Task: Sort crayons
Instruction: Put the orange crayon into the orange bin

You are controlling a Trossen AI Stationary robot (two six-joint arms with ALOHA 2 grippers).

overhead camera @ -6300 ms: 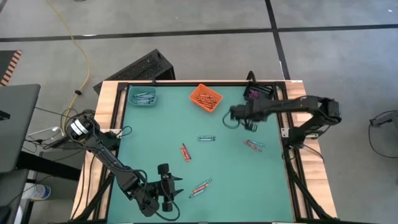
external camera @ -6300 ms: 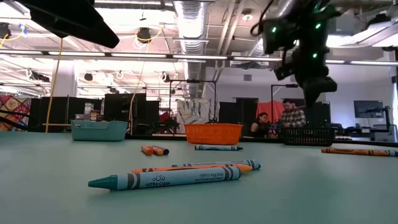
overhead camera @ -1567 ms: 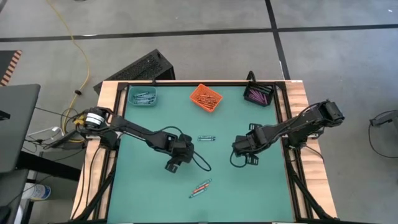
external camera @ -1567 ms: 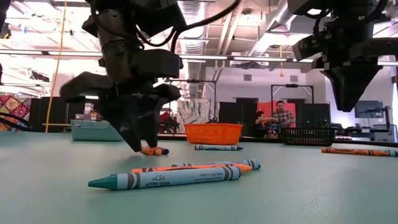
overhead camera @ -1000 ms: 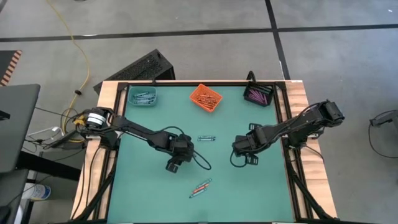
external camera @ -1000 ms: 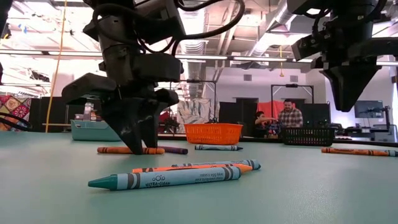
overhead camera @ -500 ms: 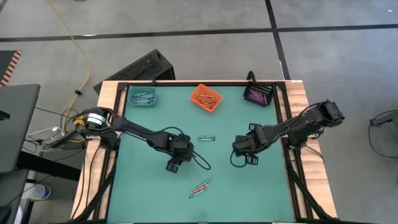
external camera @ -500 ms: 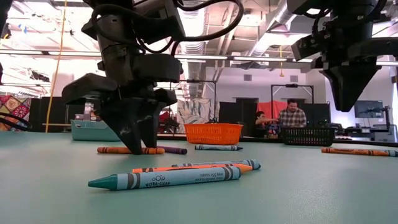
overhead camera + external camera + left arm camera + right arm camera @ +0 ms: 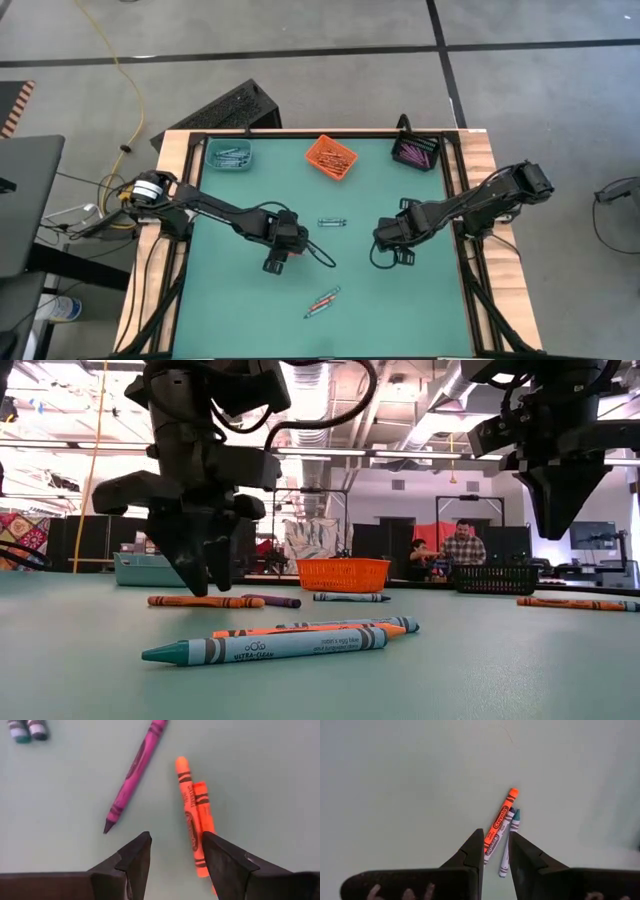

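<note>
Fingers, left gripper (image 9: 175, 852): apart, empty, above orange crayons (image 9: 195, 820), frame centre.
Right gripper (image 9: 496, 851): narrow gap, holding nothing, centre-right over table (image 9: 380, 300).

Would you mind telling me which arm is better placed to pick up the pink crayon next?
Left. The left gripper hangs open right over the pink crayon and two orange crayons. The right gripper sits over a different group of three crayons, one of them orange.
</note>
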